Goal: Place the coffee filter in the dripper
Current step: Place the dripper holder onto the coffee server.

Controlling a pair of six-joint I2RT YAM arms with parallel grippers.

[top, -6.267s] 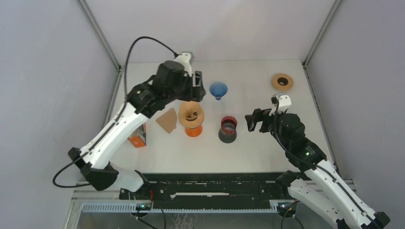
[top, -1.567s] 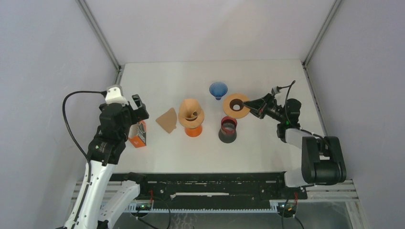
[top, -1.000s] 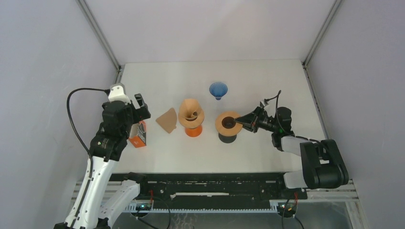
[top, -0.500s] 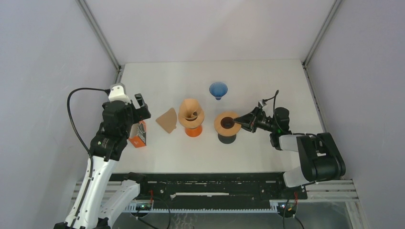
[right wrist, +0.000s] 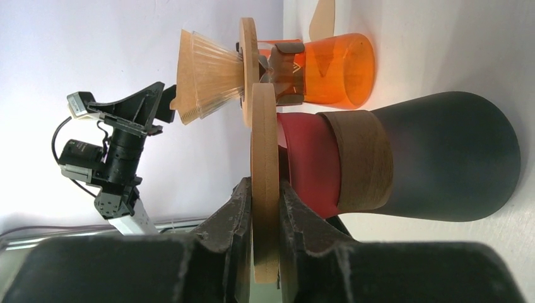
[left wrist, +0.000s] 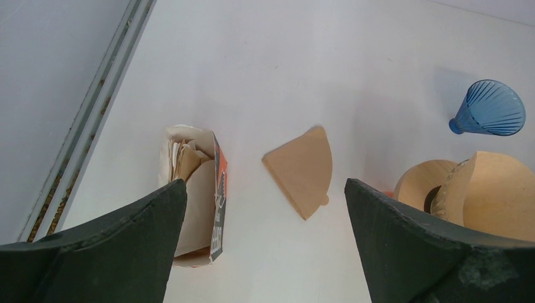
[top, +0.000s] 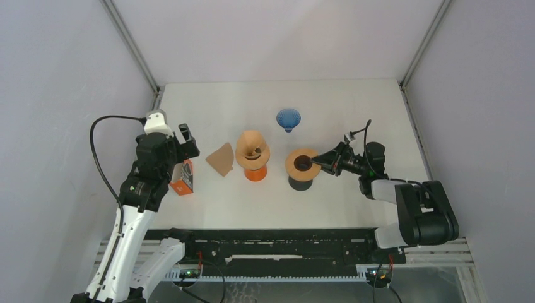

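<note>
A flat brown coffee filter (top: 221, 159) (left wrist: 301, 169) lies on the table left of the orange carafe (top: 255, 172). On that carafe sits a clear ribbed dripper (right wrist: 208, 76) (top: 252, 149) with a brown filter inside it. A blue dripper (top: 288, 118) rests further back. My left gripper (top: 184, 140) (left wrist: 265, 184) hangs open above the table between the filter box and the flat filter, holding nothing. My right gripper (top: 318, 164) (right wrist: 265, 189) is shut on the edge of a wooden ring (top: 301, 163) (right wrist: 265, 139), which rests on top of the dark carafe (top: 301, 182) (right wrist: 441, 164).
An orange box of filters (top: 183, 178) (left wrist: 195, 208) lies open at the left, under my left wrist. The table's left rail (left wrist: 82, 126) runs close beside it. The two carafes stand side by side mid-table, and the right arm lies low along the table.
My right gripper carried the wooden ring from the back right onto the dark carafe and has barely moved over the last second. The left arm drew back left from the orange carafe.
</note>
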